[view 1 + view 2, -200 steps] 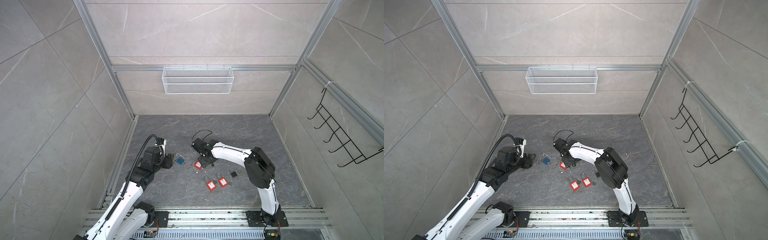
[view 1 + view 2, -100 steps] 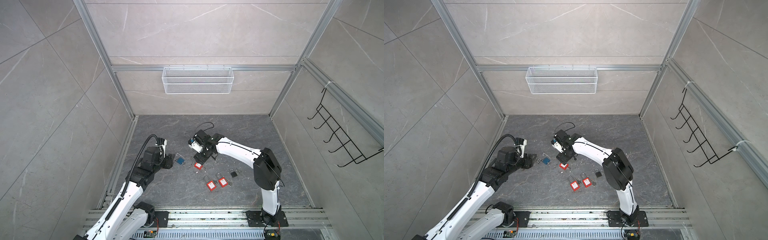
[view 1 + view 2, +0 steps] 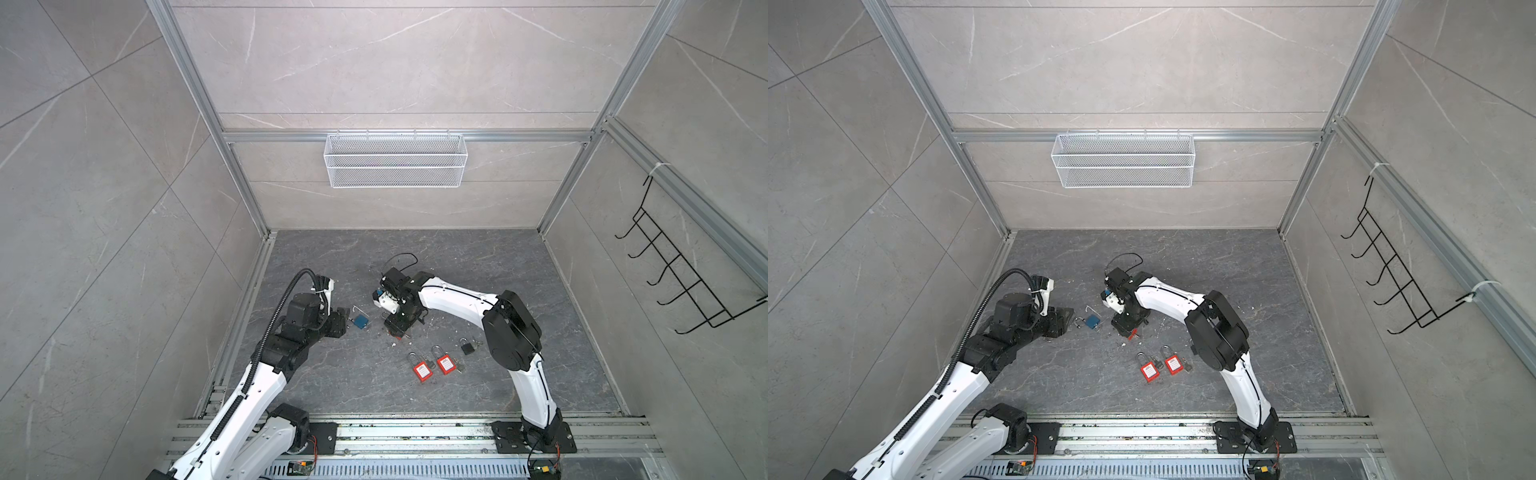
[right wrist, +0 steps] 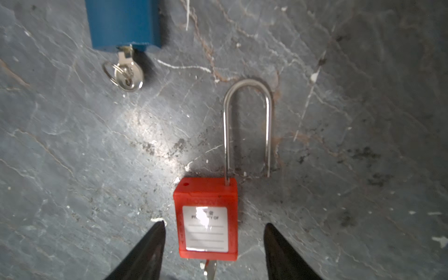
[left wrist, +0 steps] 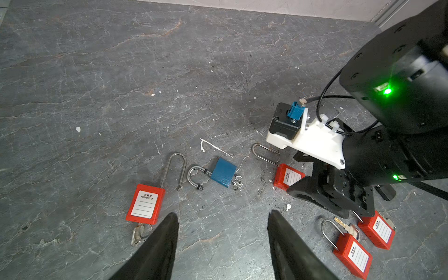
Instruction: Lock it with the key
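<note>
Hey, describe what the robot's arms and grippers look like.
White link shells, black joints. The left arm carries a black corrugated hose; the right arm a thin black cable loop and green lights. The left gripper and right gripper have tapered black fingers.

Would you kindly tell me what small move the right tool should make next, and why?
Probably lower and close on the red padlock: the right tool has its open jaws either side of the body, the shackle stands open, and the key projects from its base.
</note>
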Robot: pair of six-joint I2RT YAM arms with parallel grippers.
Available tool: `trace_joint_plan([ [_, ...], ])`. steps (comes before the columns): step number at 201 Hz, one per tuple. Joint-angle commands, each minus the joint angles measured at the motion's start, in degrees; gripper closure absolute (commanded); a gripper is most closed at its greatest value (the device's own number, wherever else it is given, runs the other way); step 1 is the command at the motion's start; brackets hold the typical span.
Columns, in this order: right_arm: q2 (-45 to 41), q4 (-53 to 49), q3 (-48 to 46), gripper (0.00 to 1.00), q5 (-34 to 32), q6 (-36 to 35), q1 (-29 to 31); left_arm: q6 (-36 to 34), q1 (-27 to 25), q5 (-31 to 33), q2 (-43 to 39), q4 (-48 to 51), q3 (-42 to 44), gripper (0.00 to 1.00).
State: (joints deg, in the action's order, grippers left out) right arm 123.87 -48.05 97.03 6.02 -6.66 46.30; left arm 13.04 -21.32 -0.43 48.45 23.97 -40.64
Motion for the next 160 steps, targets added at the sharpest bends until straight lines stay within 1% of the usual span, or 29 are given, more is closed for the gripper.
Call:
trace_joint_plan([
  [1,2.13,-1.54,0.88,0.39,-1.34,-0.02,0.96,-0.29,0.22,-0.98,0.24,-1.29,-0.58,0.39],
  [23,2.44,-1.08,0.44,0.41,-2.79,0.15,1.5,-0.25,0.18,-1.02,0.31,-1.25,-0.67,0.39],
  [44,2.58,-1.06,0.36,0.45,-3.28,0.33,1.79,-0.38,0.18,-1.07,0.27,-1.2,-0.77,0.39],
  [87,1.21,-1.34,-0.46,0.59,-3.77,-0.87,1.98,-0.38,0.23,-1.32,0.29,-0.89,-0.66,0.38],
  [98,0.16,-1.34,-0.85,0.64,-3.74,-1.87,2.02,-0.58,0.21,-1.66,0.33,-1.02,-0.67,0.38],
  [122,-2.87,-1.0,-2.25,0.69,-3.13,-4.52,1.97,-1.02,0.23,-2.73,0.37,-1.61,-0.4,0.38],
  [143,-5.44,-1.66,-2.64,0.7,-2.72,-6.72,2.01,-1.8,0.22,-4.58,0.38,-2.37,-0.24,0.38],
  [160,-8.72,-1.64,-3.67,0.71,-0.58,-9.41,1.8,-3.44,0.22,-6.81,0.29,-3.34,-0.01,0.38],
])
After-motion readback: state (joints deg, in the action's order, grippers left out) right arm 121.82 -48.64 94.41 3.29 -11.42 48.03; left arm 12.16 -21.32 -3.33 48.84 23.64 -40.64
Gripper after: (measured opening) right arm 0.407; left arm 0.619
